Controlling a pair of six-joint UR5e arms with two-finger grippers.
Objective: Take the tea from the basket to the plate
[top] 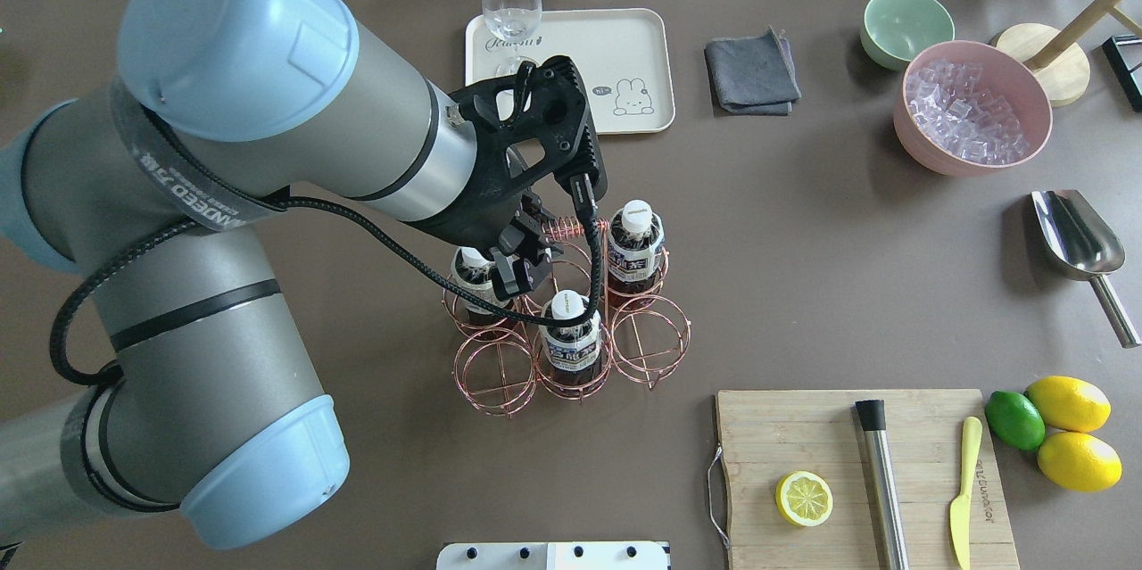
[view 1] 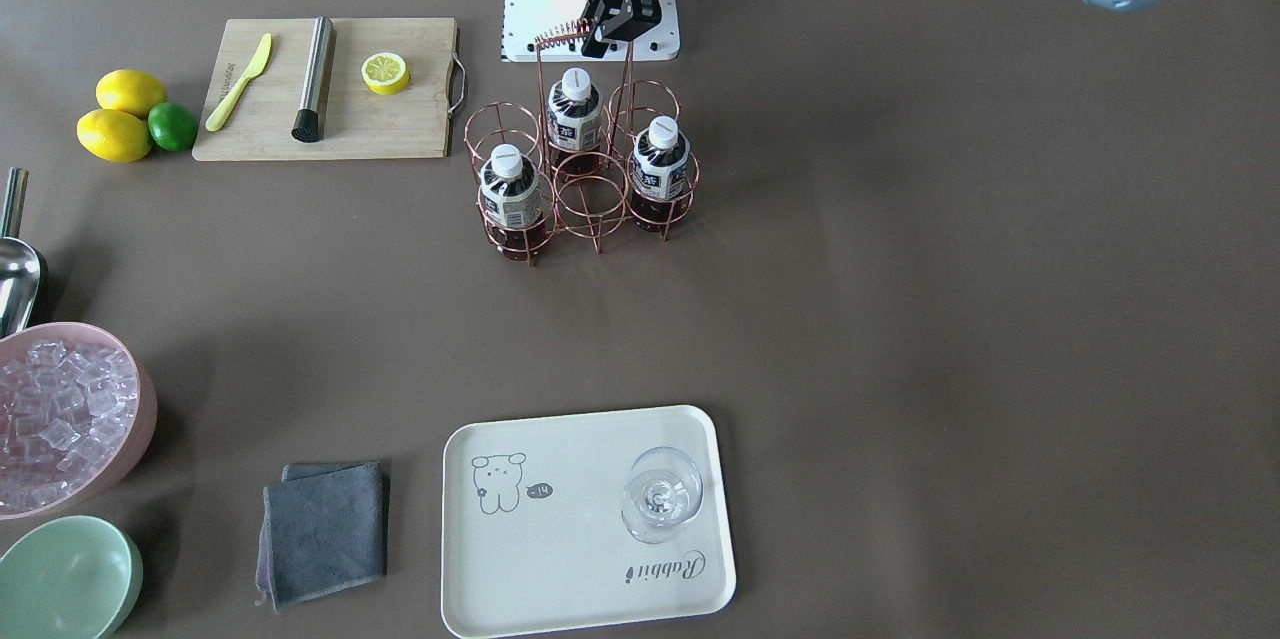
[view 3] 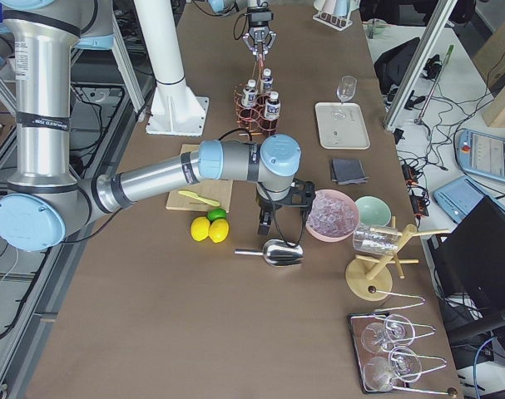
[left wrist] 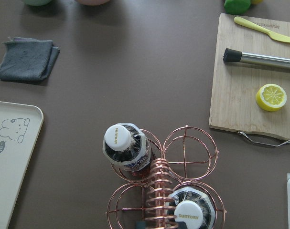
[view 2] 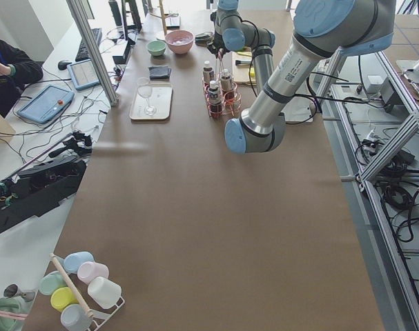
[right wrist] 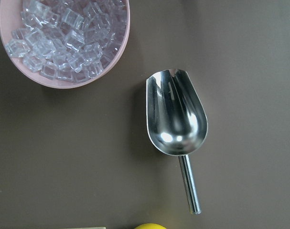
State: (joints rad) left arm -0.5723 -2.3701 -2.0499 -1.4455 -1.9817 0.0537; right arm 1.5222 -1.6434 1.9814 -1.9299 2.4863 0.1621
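Note:
Three tea bottles (view 1: pixel 509 189) (view 1: pixel 574 114) (view 1: pixel 660 159) stand upright in the copper wire basket (view 1: pixel 590 153) at mid-table. Two of them show in the left wrist view (left wrist: pixel 123 145) (left wrist: pixel 187 214). My left gripper (view 1: pixel 612 37) is closed on the basket's coiled handle (top: pixel 564 227). The cream plate (view 1: pixel 560 559) lies toward the operators' side and carries a clear glass (view 1: pixel 660 494). My right gripper (view 3: pixel 269 224) hovers over the steel scoop (right wrist: pixel 176 114). It is wide open.
A cutting board (view 1: pixel 340 124) with a lemon half, a muddler and a yellow knife lies beside the basket. Lemons and a lime (view 1: pixel 172 127) sit past it. The pink ice bowl (view 1: pixel 60 419), green bowl (view 1: pixel 65 579) and grey cloth (view 1: pixel 325 529) flank the plate.

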